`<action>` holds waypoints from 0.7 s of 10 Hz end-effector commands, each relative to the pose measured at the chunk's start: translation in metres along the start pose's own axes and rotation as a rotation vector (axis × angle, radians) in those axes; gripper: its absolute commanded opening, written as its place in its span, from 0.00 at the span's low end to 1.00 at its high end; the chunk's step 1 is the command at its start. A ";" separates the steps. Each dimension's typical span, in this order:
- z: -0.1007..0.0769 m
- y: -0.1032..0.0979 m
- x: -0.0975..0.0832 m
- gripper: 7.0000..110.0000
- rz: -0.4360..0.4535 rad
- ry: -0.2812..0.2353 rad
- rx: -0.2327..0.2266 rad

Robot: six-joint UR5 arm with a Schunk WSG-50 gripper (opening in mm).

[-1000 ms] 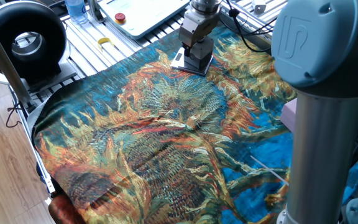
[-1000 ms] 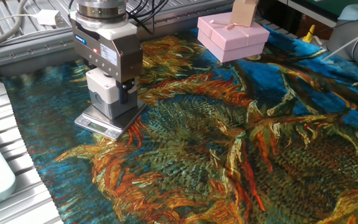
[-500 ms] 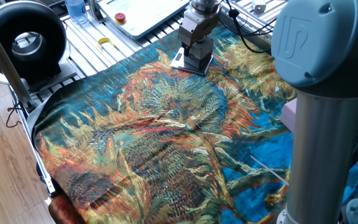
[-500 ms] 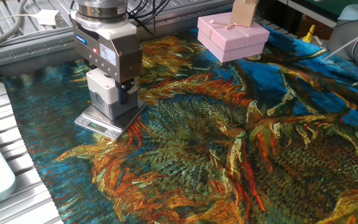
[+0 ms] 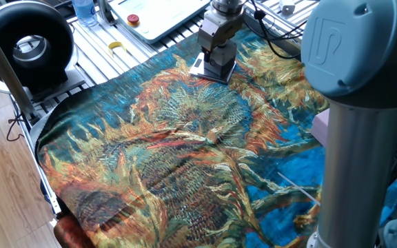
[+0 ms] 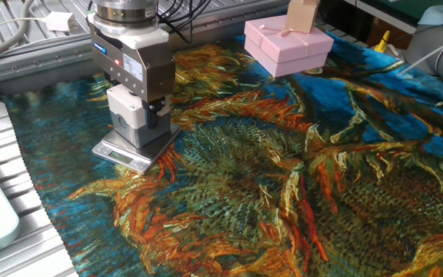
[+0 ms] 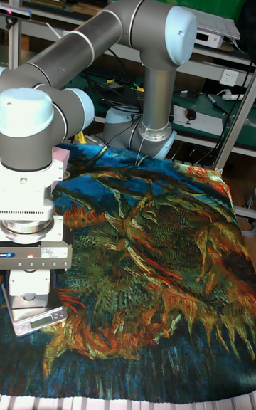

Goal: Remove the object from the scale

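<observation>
Gripper (image 6: 135, 115) clenched on grey box (image 6: 129, 121) | box resting on scale (image 6: 133, 150), near cloth (image 6: 283, 177) edge | pink gift box (image 6: 287, 46) well apart | white panel (image 5: 158, 15) behind scale, off cloth | path above cloth unobstructed

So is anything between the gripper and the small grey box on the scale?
Nothing visible: the gripper is already down around the small grey box, which sits on the thin silver-grey scale.
</observation>
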State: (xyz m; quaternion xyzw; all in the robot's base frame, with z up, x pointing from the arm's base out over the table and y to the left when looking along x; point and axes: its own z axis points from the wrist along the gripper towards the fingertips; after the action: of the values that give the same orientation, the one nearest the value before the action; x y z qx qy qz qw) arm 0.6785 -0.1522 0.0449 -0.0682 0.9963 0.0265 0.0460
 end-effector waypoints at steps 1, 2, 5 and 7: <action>-0.001 0.000 -0.001 0.00 0.017 -0.006 -0.005; -0.001 -0.001 0.000 0.00 0.024 0.004 0.000; -0.002 0.005 0.001 0.36 0.009 0.012 -0.020; -0.002 0.001 -0.001 0.00 0.031 0.003 -0.003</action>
State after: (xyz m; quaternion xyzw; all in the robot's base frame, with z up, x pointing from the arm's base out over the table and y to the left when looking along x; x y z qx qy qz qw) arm 0.6770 -0.1521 0.0452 -0.0628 0.9970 0.0246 0.0393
